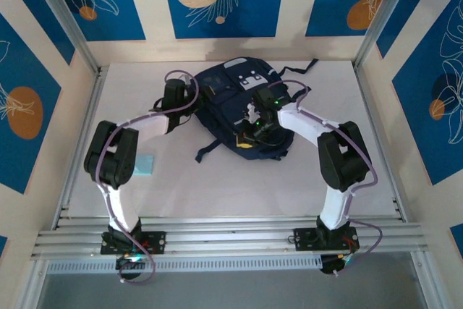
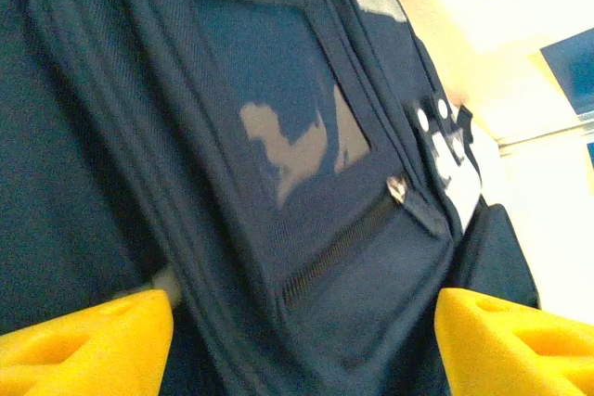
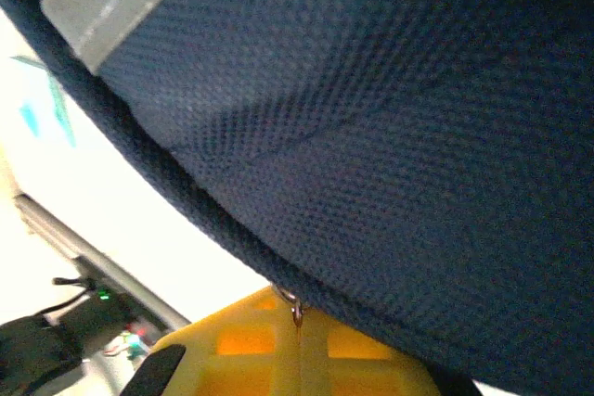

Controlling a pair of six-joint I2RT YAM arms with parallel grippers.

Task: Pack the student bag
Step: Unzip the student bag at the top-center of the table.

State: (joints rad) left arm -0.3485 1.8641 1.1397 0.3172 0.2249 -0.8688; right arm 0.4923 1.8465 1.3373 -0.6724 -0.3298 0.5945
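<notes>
The student bag (image 1: 230,95), dark navy with pale patches, lies flat at the back middle of the table. My left gripper (image 1: 176,100) is at the bag's left side. In the left wrist view it (image 2: 302,331) stands open, its yellow fingers (image 2: 83,345) wide apart, with the bag's front pocket (image 2: 306,183) and its zip (image 2: 339,249) close ahead. My right gripper (image 1: 255,129) is at the bag's near edge. In the right wrist view it (image 3: 299,326) is shut, a small metal zip pull (image 3: 295,308) pinched at the seam between its yellow fingers, under the navy fabric (image 3: 390,136).
A small light blue flat item (image 1: 145,164) lies on the white table (image 1: 217,186) beside the left arm. Black straps (image 1: 210,151) trail off the bag toward the front and toward the back right. Low walls enclose the table on three sides.
</notes>
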